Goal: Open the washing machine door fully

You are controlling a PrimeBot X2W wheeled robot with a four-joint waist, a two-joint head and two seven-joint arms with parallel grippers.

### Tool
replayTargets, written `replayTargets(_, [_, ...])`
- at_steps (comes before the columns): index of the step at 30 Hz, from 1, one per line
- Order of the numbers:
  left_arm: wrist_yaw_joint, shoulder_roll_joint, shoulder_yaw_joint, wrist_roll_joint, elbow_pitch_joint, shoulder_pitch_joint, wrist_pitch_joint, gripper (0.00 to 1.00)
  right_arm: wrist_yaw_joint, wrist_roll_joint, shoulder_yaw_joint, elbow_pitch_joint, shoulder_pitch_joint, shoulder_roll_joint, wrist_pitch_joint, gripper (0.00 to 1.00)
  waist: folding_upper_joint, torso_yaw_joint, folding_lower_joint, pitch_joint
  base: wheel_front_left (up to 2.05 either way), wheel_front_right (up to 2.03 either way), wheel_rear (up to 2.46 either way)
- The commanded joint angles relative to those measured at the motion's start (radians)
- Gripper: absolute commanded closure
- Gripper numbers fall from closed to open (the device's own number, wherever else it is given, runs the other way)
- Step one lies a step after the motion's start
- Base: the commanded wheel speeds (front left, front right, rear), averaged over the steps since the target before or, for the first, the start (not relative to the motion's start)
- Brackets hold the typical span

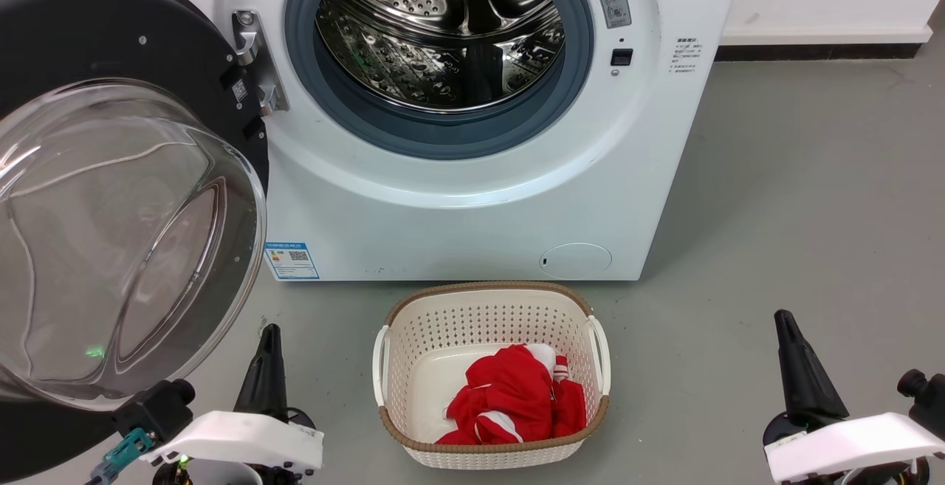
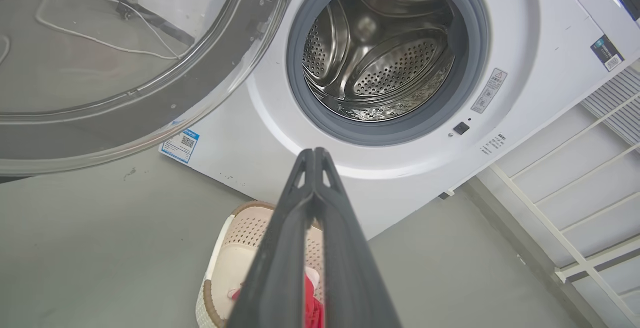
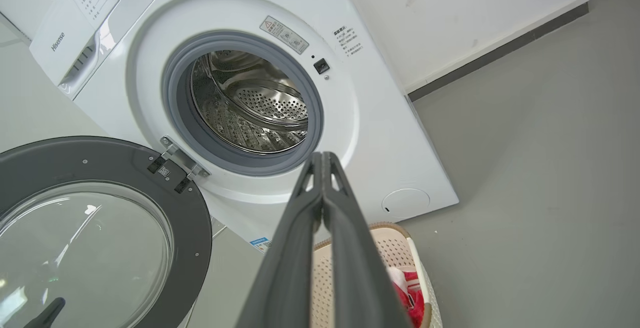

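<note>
Standing wide: washing machine door (image 1: 111,42) | its rim near left pincer (image 1: 270,337), pressed together | right pincer (image 1: 784,322) pressed together

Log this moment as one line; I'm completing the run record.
washing machine door: wide open | drum: no laundry seen | left pincer: shut, empty | right pincer: shut, empty | laundry basket: red garment inside

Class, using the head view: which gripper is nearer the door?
Left. The left gripper sits just below and beside the open door, jaws shut. The right gripper is far off, on the other side of the basket.
</note>
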Motion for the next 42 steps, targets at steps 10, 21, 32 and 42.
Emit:
replayTargets(10, [-0.026, -0.002, 0.028, -0.176, 0.009, -0.043, 0.042, 1.00, 0.000, 0.191, -0.003, 0.027, -0.053, -0.013, 0.025, 1.00, 0.0000, 0.001, 0.0000, 0.000, 0.00, 0.00, 0.00])
replayTargets(21, [-0.042, -0.004, 0.046, -0.305, 0.025, -0.053, 0.074, 1.00, 0.000, 0.327, -0.008, 0.056, -0.073, -0.015, 0.045, 1.00, 0.0000, 0.002, 0.0000, -0.001, 0.00, 0.00, 0.00])
replayTargets(32, [-0.058, -0.007, 0.063, -0.433, 0.040, -0.064, 0.107, 1.00, 0.000, 0.461, -0.014, 0.086, -0.092, -0.016, 0.067, 1.00, 0.0000, 0.002, 0.0000, -0.001, 0.00, 0.00, 0.00])
replayTargets(42, [-0.070, -0.009, 0.078, -0.538, 0.053, -0.071, 0.134, 1.00, 0.000, 0.571, -0.020, 0.111, -0.107, -0.016, 0.085, 1.00, 0.0000, 0.003, 0.0000, -0.001, 0.00, 0.00, 0.00])
